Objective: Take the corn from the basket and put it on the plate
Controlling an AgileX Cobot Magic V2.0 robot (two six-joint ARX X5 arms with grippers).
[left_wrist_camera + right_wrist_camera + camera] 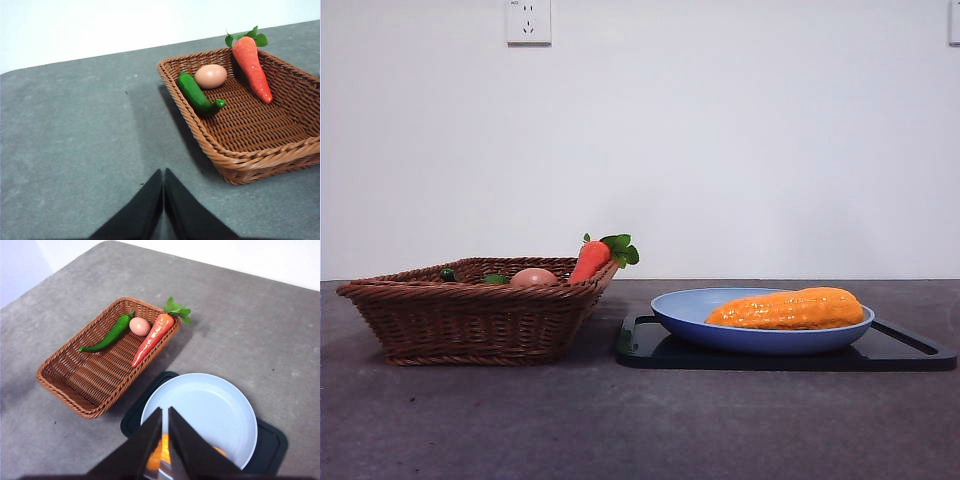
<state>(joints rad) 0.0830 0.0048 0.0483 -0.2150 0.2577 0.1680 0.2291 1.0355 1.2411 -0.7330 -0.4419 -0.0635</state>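
Observation:
The glossy orange-yellow corn [787,308] lies on its side in the light-blue plate [685,312]. In the right wrist view only bits of the corn [156,457] show behind my right gripper [165,412], which hangs shut high above the plate [205,407] with nothing in it. The brown wicker basket [470,320] stands left of the plate and has no corn in it. My left gripper [163,173] is shut and empty, raised over bare table beside the basket [260,160]. Neither arm shows in the front view.
Inside the basket are a red-orange carrot [592,259] leaning on the rim, a pale egg [210,76] and a green pepper [197,95]. A flat black tray [910,350] lies under the plate. The grey table ends at a white wall.

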